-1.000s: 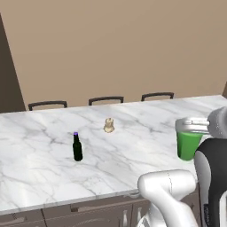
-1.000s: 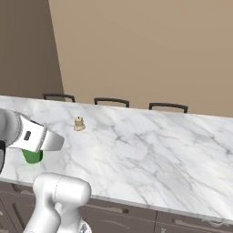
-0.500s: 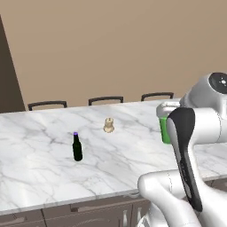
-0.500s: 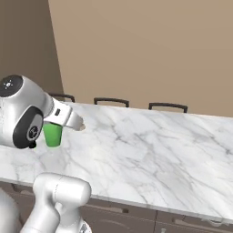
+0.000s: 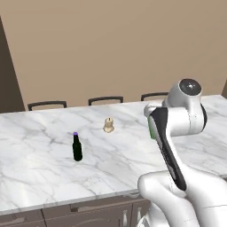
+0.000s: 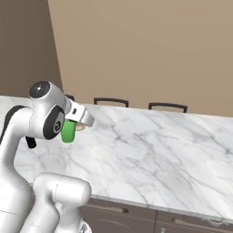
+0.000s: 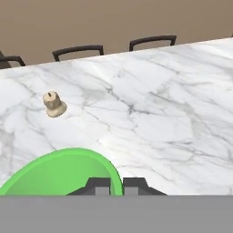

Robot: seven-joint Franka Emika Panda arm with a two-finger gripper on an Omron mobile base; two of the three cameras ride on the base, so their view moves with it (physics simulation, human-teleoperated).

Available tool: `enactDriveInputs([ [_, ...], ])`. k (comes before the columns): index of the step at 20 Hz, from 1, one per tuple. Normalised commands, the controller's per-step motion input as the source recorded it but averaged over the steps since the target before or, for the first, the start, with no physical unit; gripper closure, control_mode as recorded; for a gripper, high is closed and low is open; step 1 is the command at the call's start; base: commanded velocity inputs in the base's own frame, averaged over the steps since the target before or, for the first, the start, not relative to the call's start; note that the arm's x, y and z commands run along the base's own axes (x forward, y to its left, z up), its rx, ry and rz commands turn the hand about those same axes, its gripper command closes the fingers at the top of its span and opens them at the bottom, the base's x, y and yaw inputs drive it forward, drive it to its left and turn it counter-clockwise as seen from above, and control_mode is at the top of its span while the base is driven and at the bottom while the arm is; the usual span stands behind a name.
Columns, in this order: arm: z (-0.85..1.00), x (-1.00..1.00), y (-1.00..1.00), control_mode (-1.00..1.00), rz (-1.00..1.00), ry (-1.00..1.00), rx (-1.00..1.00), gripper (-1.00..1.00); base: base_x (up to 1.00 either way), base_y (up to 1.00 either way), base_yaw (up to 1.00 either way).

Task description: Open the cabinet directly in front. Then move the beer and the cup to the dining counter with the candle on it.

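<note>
My tool (image 7: 116, 185) grips the cup (image 7: 61, 173) by its rim above the tabletop (image 7: 159, 113); candle (image 7: 54, 104) and beer (image 5: 77, 147) stand apart.

green cup (image 7: 59, 175), black purple-capped beer (image 5: 77, 147), beige candle (image 7: 54, 104)

Glossy white arm (image 5: 177, 128), dark joints

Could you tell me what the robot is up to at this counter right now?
The arm is carrying the green cup in its gripper, jaws closed on the rim, above the dining counter. The beer already stands upright on the marble, with the candle a little beyond it. The cup has not been set down yet. Dark chair backs line the far edge.
</note>
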Motion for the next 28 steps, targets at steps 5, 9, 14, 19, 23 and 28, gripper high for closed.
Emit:
enactDriveInputs([
  [5,-0.59,0.46,0.00,-1.00,0.00,-0.11,-0.04,1.00,0.00,0.00,0.00],
  [9,-0.28,0.39,0.00,-1.00,0.00,-0.09,-0.01,1.00,0.00,0.00,0.00],
  [14,-0.24,0.41,0.00,-1.00,0.00,-0.03,0.00,1.00,0.00,0.00,0.00],
  [19,-0.15,0.36,0.00,-1.00,0.00,-0.02,0.00,1.00,0.00,0.00,0.00],
  [23,-0.18,0.34,0.00,-1.00,0.00,0.00,0.00,1.00,0.00,0.00,0.00],
  [28,-0.36,0.38,0.00,-1.00,0.00,0.00,0.00,1.00,0.00,0.00,0.00],
])
